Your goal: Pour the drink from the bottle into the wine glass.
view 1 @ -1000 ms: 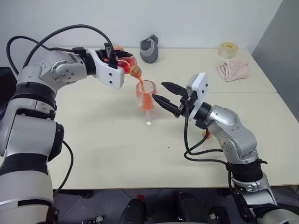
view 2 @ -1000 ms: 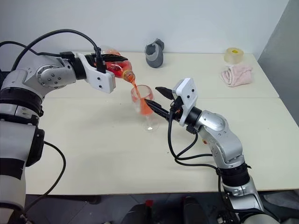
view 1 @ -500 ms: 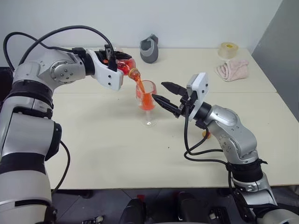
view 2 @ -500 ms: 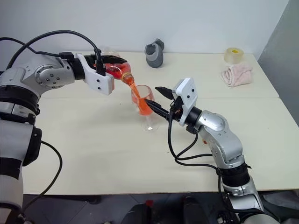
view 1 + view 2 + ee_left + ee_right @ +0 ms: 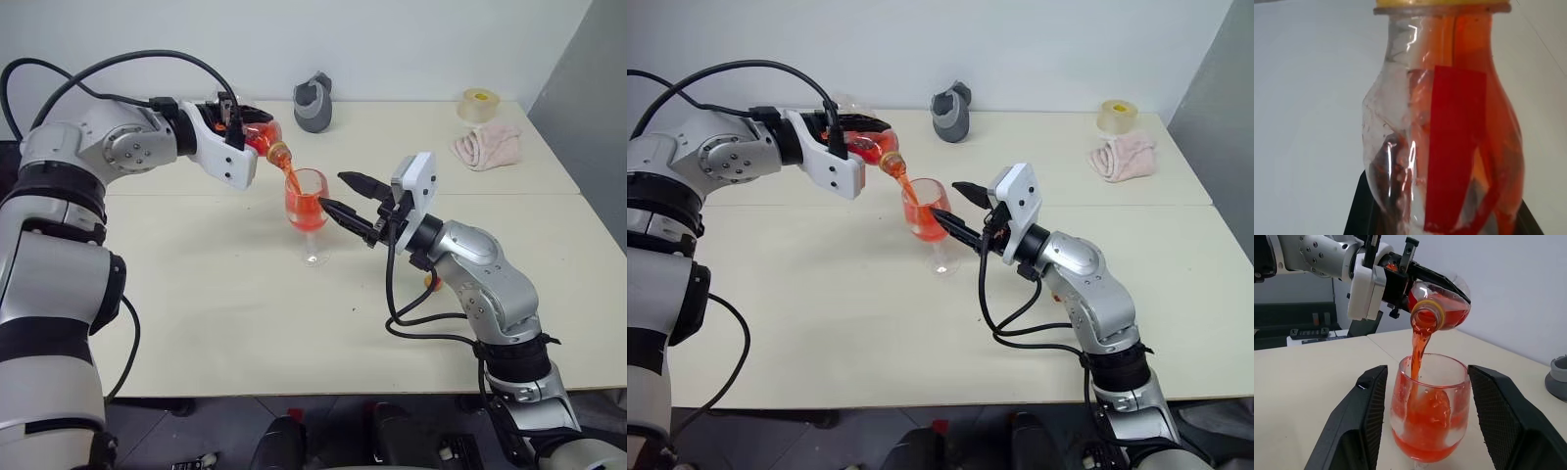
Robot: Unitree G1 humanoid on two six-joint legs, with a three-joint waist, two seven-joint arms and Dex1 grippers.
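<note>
- Our left gripper [image 5: 247, 125] is clamped tight around the bottle [image 5: 263, 138], holding it tipped over with its mouth angled down above the wine glass [image 5: 308, 213].
- The bottle's bulbous body is only partly filled: in the left wrist view the drink [image 5: 1498, 127] pools along one side of the clear plastic, and a red label strip [image 5: 1453, 147] runs down the wall. A yellow ring sits around the neck, and the mouth is uncapped.
- A thin red stream falls from the bottle's mouth into the glass; in the right wrist view it drops just inside the rim and lands in the liquid [image 5: 1425, 426] already collected in the bowl.
- The wine glass stands upright on the table [image 5: 245, 323], near its middle, its foot flat on the cream surface. The bowl is more than half full of bright red drink.
- Our right gripper [image 5: 1425, 421] is spread apart, with one finger [image 5: 1361, 416] on each side of the bowl. The right wrist view shows a gap between each pad and the glass, so it grips nothing.
- At the far edge of the table sits a grey object [image 5: 313, 101].
- Well to the right lie a roll of tape [image 5: 477, 103] and a pink cloth [image 5: 487, 145], the cloth just in front of the tape.
</note>
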